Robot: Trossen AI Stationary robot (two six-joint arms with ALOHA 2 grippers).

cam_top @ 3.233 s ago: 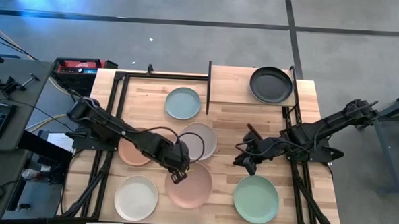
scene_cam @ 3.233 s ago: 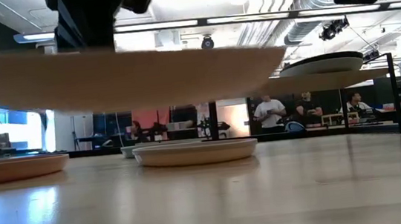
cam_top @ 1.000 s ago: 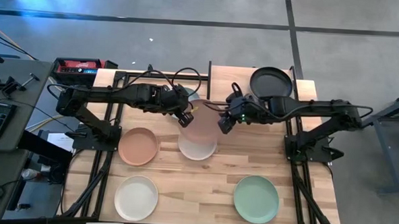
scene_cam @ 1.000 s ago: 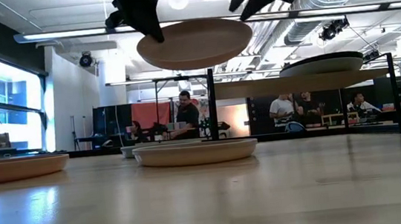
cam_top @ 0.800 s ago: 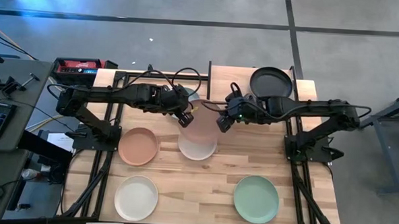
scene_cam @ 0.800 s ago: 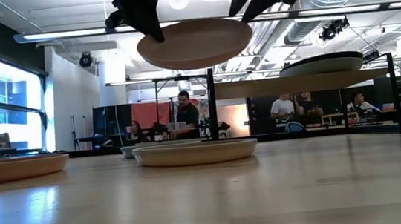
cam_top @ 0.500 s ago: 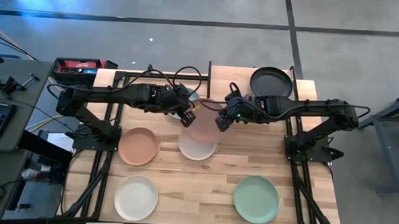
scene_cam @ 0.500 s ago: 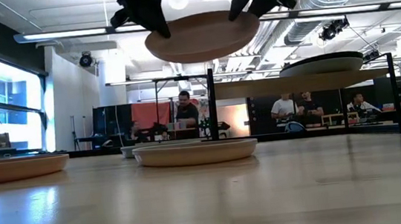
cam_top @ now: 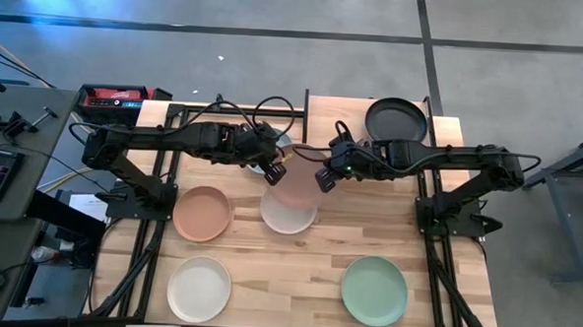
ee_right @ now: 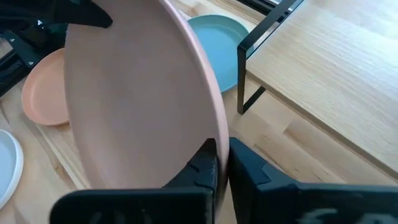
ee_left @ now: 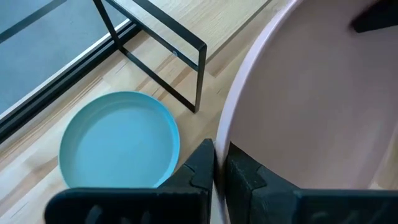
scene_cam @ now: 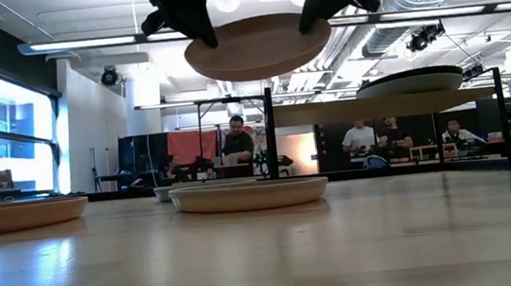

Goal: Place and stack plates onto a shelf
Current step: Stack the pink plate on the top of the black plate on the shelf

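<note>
The pink plate (cam_top: 295,183) was held in the air above the table, level, its hollow side facing up, between the two grippers. Being round, it had no long axis; its matte rim was gripped on opposite edges. The left gripper (cam_top: 275,170) was closed on the rim on the side away from the shelf (cam_top: 339,123), its dark fingers (ee_left: 205,163) pinched tight over the thin edge. The right gripper (cam_top: 323,178) was clamped on the rim nearest the shelf, its fingers (ee_right: 210,163) likewise pressed onto the edge.

The shelf, a smooth light-wood board on thin black metal posts, stood just beside the held plate. On the shelf's far end from it the black plate (cam_top: 396,122) rested flat. The light blue plate (ee_left: 118,140) lay on the table beside the shelf's post, partly hidden under the left arm in the high view. Directly below the pink plate a pale plate (cam_top: 289,214) lay on the slatted table (cam_top: 317,263). Farther from the shelf the terracotta plate (cam_top: 203,213), the cream plate (cam_top: 198,289) and the mint green plate (cam_top: 374,290) were set flat, each apart from the others.
</note>
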